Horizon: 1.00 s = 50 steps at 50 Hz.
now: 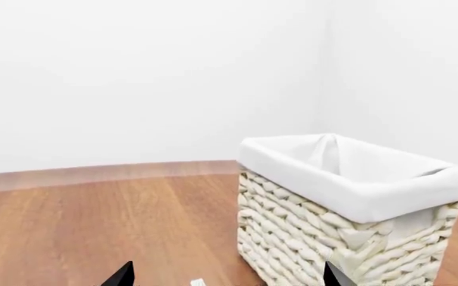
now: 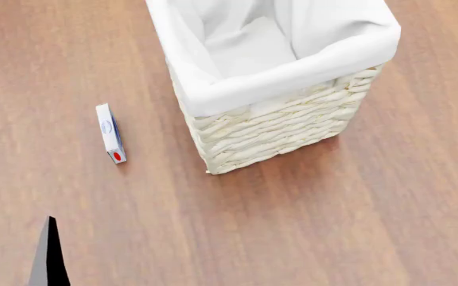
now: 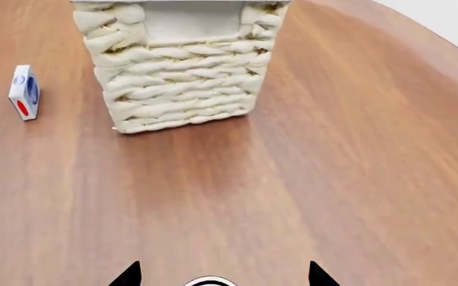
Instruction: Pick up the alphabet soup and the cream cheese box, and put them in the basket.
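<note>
The basket [image 2: 277, 125], cream wicker with a white liner, stands at the back of the head view and looks empty. To its left the cream cheese box [image 2: 110, 133] stands on a thin edge on the wood; it also shows in the right wrist view [image 3: 24, 92]. My left gripper [image 1: 229, 277] is open, with the basket [image 1: 348, 214] ahead of it and a small white corner [image 1: 198, 282] low between its fingers. My right gripper [image 3: 222, 275] is open too. A round white rim [image 3: 210, 281] peeks between its fingers; I cannot tell if it is the alphabet soup.
Everything stands on a brown wooden surface [image 2: 333, 226]. White walls [image 1: 133, 77] rise behind it. One dark left fingertip [image 2: 50, 256] shows at the near left of the head view, short of the box. The right arm is out of the head view.
</note>
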### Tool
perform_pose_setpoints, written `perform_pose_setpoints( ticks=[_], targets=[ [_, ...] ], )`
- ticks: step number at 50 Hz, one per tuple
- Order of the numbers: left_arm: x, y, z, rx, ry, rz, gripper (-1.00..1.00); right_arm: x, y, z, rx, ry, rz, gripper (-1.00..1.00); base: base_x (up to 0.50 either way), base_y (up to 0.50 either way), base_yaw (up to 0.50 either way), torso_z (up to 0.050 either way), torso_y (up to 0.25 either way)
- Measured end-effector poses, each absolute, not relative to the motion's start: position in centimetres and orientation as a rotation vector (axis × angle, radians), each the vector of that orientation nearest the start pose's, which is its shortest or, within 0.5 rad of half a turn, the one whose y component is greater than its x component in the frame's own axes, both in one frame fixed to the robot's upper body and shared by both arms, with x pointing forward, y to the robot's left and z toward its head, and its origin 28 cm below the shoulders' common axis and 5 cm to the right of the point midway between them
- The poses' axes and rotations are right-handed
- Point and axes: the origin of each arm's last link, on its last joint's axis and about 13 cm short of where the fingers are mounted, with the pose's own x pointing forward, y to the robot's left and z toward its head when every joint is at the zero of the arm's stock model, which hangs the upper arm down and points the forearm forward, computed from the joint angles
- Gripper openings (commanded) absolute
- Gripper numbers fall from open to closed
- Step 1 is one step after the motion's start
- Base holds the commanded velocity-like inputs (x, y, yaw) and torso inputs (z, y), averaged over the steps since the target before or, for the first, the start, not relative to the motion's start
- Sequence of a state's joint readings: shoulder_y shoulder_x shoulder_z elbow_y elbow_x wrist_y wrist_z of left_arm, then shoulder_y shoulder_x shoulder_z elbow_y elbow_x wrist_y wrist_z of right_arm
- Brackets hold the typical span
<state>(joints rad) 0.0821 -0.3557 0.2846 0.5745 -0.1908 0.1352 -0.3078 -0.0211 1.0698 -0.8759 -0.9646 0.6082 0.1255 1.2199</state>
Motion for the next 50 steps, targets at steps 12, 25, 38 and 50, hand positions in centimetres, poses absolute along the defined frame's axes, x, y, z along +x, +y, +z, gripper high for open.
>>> perform_pose_setpoints(
  ticks=[12,25,38,50],
  targets=[
    [17.3,20.1,11.5,-0.053,-0.517,-0.125,1.00,7.5,-11.0,12.5,-0.103,0.146,-0.021,1.00,0.00,0.00,0.00,0.000,0.000],
    [17.3,20.1,11.4,-0.056,-0.514,-0.126,1.00,7.0,-11.0,12.5,-0.081,0.217,-0.002,1.00,0.00,0.00,0.00,0.000,0.000],
    [17.3,20.1,11.3,-0.060,-0.513,-0.126,1.00,7.0,-11.0,12.4,-0.073,0.240,0.000,1.00,0.00,0.00,0.00,0.000,0.000],
    [17.4,20.1,11.2,-0.060,-0.510,-0.124,1.00,7.7,-11.1,12.1,-0.065,0.242,-0.007,1.00,0.00,0.00,0.00,0.000,0.000]
  ],
)
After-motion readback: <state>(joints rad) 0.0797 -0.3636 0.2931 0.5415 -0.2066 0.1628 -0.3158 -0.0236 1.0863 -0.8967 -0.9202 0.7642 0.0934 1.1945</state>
